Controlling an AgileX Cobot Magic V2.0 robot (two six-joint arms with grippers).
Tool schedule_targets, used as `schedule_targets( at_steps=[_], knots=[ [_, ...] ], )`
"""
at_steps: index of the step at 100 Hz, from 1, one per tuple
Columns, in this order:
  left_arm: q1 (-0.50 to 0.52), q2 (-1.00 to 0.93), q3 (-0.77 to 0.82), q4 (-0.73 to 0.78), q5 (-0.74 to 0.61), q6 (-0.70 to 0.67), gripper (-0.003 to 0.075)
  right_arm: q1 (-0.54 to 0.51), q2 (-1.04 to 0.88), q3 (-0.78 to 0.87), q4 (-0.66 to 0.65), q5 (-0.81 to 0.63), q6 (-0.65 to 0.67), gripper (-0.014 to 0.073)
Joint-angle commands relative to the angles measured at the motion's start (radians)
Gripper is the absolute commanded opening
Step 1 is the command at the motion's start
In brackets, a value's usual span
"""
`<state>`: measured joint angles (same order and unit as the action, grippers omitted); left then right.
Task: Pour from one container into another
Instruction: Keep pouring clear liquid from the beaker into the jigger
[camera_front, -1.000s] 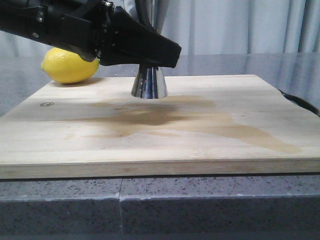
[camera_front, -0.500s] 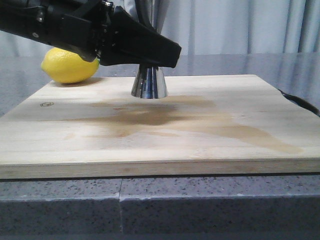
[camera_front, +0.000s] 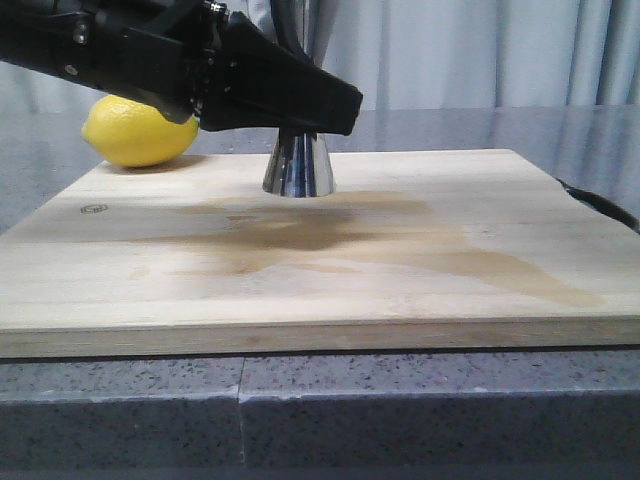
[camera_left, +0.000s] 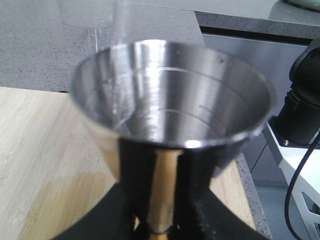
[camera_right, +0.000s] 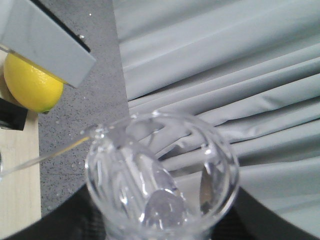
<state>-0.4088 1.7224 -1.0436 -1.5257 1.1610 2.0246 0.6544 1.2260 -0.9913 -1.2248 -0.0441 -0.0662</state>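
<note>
A bright yellow lemon (camera_front: 139, 132) sits at the far corner of a pale wooden board (camera_front: 320, 250) marked by a broad brown stain across its middle. Held above the board, a mirror-shiny silver steel jigger (camera_front: 298, 165) reflects the tan wood at its waist in the left wrist view, clasped by the matte black left gripper (camera_left: 160, 200). The beaker (camera_right: 160, 180) is clear, colourless glass, and beyond the board are a speckled grey countertop (camera_front: 320, 400) and pale grey-blue pleated curtains (camera_front: 470, 55).

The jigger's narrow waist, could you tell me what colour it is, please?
Silver, like the rest of the steel jigger; clearest in the left wrist view.
</note>
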Motion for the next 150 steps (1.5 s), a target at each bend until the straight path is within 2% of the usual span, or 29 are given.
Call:
schedule_targets(
  at_steps=[1, 150],
  knots=[
    [-0.010, -0.050, -0.028, -0.078, 0.096, -0.006, -0.0019, 0.001, -0.023, -0.041, -0.023, -0.034, -0.003, 0.0204],
    [-0.010, -0.050, -0.028, -0.078, 0.089, -0.006, -0.0019, 0.001, -0.023, -0.041, -0.092, -0.033, -0.003, 0.0204]
  ],
)
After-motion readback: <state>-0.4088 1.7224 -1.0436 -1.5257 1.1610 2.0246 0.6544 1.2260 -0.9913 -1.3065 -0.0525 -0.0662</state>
